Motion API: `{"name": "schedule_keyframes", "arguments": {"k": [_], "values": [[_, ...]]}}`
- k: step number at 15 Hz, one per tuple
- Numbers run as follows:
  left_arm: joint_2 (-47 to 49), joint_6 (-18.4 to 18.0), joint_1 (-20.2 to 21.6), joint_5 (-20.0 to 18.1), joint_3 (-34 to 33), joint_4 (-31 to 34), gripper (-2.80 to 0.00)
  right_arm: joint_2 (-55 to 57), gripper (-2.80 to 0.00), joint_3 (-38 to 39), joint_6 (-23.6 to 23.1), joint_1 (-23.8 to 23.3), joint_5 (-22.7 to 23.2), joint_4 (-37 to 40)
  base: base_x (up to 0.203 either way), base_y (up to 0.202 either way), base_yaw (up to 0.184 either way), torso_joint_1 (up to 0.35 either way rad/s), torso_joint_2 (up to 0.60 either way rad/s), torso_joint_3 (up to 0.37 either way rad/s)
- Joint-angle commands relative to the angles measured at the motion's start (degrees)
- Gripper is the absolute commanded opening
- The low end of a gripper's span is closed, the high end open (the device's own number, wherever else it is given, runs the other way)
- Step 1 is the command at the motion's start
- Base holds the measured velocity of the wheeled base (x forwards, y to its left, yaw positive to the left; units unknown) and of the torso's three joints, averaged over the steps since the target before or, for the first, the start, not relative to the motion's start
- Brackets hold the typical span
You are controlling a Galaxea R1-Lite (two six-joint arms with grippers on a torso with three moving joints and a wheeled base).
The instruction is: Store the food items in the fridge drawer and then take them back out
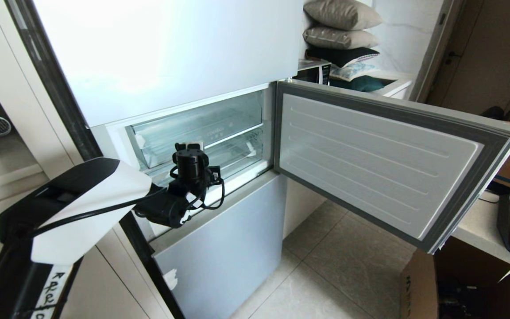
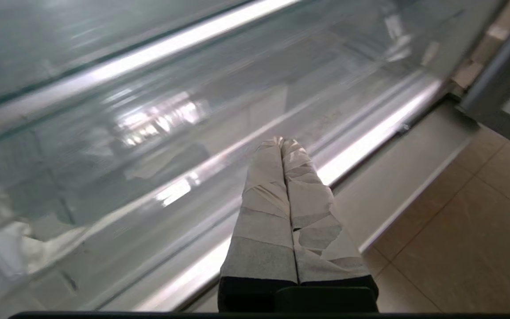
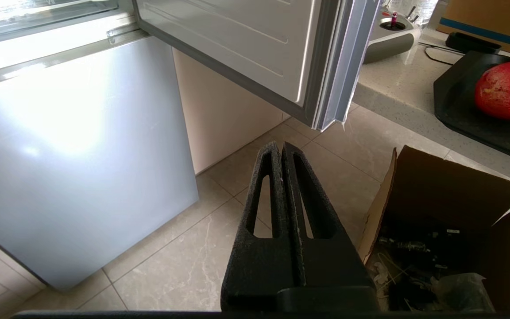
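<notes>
One fruit (image 3: 509, 90) on a dark tray (image 3: 463, 102), tabletop (image 3: 396, 88), robot's far right. Drawer (image 2: 184, 146), long axis crosswise, directly ahead of left gripper (image 2: 281, 144), clenched, empty. Right gripper (image 3: 281, 148) clenched, empty, nearer the fruit.

The fridge door (image 1: 370, 159) stands swung wide, leaving the compartment mouth open, where the clear fridge drawer (image 1: 202, 133) sits pushed in. The left gripper (image 2: 281, 144), jaws pressed together, hangs just before its front wall. Open floor (image 1: 326, 274) lies below, bounded by a cardboard box (image 3: 454, 212).
</notes>
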State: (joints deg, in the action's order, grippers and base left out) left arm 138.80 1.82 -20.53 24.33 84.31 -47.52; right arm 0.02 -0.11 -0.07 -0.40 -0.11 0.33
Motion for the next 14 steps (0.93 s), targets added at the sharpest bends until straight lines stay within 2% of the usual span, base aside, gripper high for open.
{"name": "schedule_keyframes", "arguments": {"k": [1, 5, 9, 11, 14], "values": [[1.5, -0.1, 0.5, 0.1, 1.5, 0.0, -2.80, 0.0, -2.80, -0.1, 0.0, 0.1, -0.1, -0.1, 0.000, 0.000, 0.000, 0.000, 0.00, 0.000], [6.4, -0.4, 1.8, 0.2, 8.1, 0.2, -2.80, 0.0, -2.80, -0.1, 0.0, 0.0, -0.1, 0.0, 0.000, 0.000, 0.000, 0.000, 0.00, 0.000], [6.2, -0.5, 1.7, 0.3, 8.8, 0.4, -2.80, 0.0, -2.80, -0.1, 0.0, 0.1, -0.1, 0.0, 0.000, 0.000, 0.000, 0.000, 0.00, 0.000], [5.2, -0.5, 1.7, 0.3, 7.8, 0.4, -2.80, 0.0, -2.80, -0.1, 0.0, 0.0, -0.1, 0.0, 0.000, 0.000, 0.000, 0.000, 0.00, 0.000], [-1.3, -0.5, 1.4, 0.1, -1.4, -0.2, -2.80, 0.0, -2.80, -0.1, 0.0, 0.0, 0.0, 0.0, 0.000, 0.000, 0.000, 0.000, 0.00, 0.000]]}}
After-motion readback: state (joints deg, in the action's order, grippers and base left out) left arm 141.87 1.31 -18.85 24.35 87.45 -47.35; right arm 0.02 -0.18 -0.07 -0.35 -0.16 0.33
